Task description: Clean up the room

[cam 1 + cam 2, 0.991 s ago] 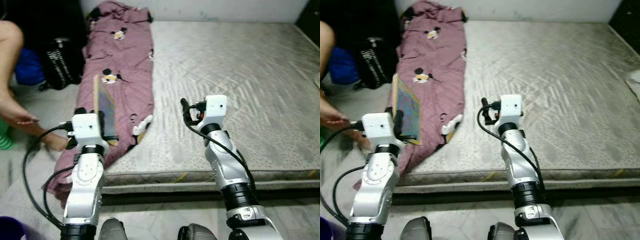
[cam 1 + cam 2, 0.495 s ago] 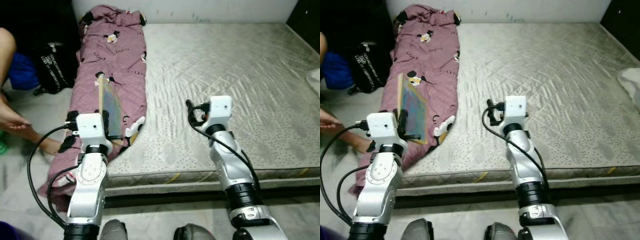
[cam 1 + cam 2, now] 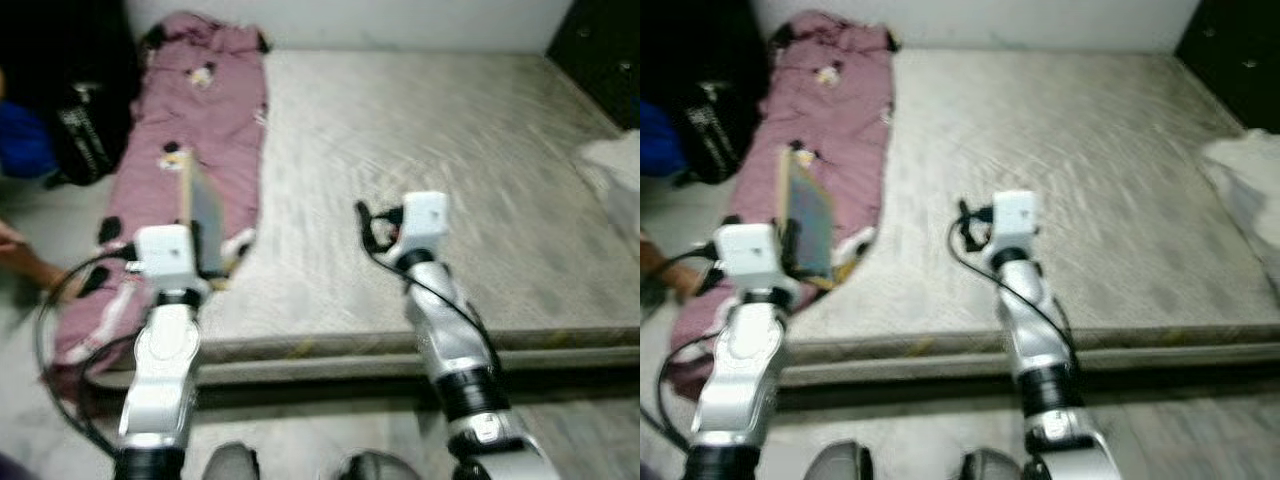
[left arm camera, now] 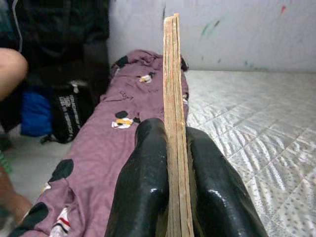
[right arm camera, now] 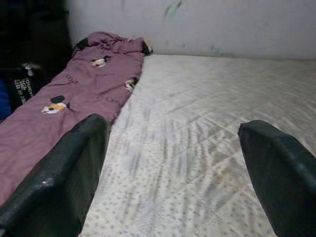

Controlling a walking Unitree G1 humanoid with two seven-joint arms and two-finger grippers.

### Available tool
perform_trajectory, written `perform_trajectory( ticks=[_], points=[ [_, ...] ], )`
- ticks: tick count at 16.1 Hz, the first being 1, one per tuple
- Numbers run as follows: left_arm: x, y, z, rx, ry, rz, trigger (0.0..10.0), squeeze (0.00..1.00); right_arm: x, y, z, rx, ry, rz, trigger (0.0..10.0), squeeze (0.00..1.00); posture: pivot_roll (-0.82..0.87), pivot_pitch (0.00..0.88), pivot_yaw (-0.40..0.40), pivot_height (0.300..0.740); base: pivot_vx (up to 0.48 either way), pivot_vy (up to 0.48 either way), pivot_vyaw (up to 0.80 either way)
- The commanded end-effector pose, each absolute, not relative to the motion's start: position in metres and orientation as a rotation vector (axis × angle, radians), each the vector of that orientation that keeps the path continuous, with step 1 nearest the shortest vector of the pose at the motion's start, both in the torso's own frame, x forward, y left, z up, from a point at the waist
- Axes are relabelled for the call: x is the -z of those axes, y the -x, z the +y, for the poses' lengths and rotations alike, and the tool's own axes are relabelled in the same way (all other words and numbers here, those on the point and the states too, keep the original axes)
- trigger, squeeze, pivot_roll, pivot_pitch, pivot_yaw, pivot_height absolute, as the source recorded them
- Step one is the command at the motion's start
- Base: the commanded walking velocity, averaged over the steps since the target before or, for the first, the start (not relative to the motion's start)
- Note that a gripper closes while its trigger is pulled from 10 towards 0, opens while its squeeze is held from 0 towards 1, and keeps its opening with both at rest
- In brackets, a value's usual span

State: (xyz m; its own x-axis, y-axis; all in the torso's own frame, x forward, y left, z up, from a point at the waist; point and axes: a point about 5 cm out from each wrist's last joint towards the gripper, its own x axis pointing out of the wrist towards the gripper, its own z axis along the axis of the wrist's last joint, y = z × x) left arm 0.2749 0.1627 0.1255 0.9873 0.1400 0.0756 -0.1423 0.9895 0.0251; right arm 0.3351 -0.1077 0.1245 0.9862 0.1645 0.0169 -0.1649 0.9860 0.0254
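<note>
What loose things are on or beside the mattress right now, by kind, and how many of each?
Board, held upright in the left hand: 1
Purple quilt along the mattress's left edge: 1
Black bag on the floor: 1
White cloth at the right edge: 1
Total: 4

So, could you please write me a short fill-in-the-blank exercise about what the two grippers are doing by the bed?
1. The left gripper is shut on a thin ____.
2. The right gripper hovers over the mattress with its fingers ____.
3. The quilt along the mattress's left side is ____ in colour.

Missing words: board; open; pink
</note>
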Motion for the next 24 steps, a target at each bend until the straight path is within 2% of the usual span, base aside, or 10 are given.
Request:
perform_trajectory(
  ticks=[1,8,19,24],
  points=[
    [-0.1357,-0.2760,0.1546,-0.121,-0.016,-0.128,10.0,0.00,-0.1228,-0.3355,-0.1183,-0.134,-0.014,-0.008,10.0,0.00,0.07,0.069,-0.018,0.740,0.000,-0.277,0.00],
    [-0.1402,-0.2746,0.1558,-0.093,0.015,-0.169,10.0,0.00,-0.1226,-0.3362,-0.1182,-0.134,-0.009,-0.009,10.0,0.00,0.06,0.066,-0.020,0.740,0.000,0.000,0.00],
    [-0.1404,-0.2754,0.1544,-0.073,0.031,-0.173,10.0,0.00,-0.1232,-0.3375,-0.1189,-0.128,-0.006,-0.012,10.0,0.00,0.06,0.062,-0.019,0.740,0.332,0.000,0.00],
    [-0.1356,-0.2769,0.1512,-0.096,0.035,-0.146,10.0,0.00,-0.1209,-0.3375,-0.1203,-0.121,0.002,-0.009,10.0,0.00,0.07,0.062,-0.016,0.740,0.000,0.000,0.00]
  ],
)
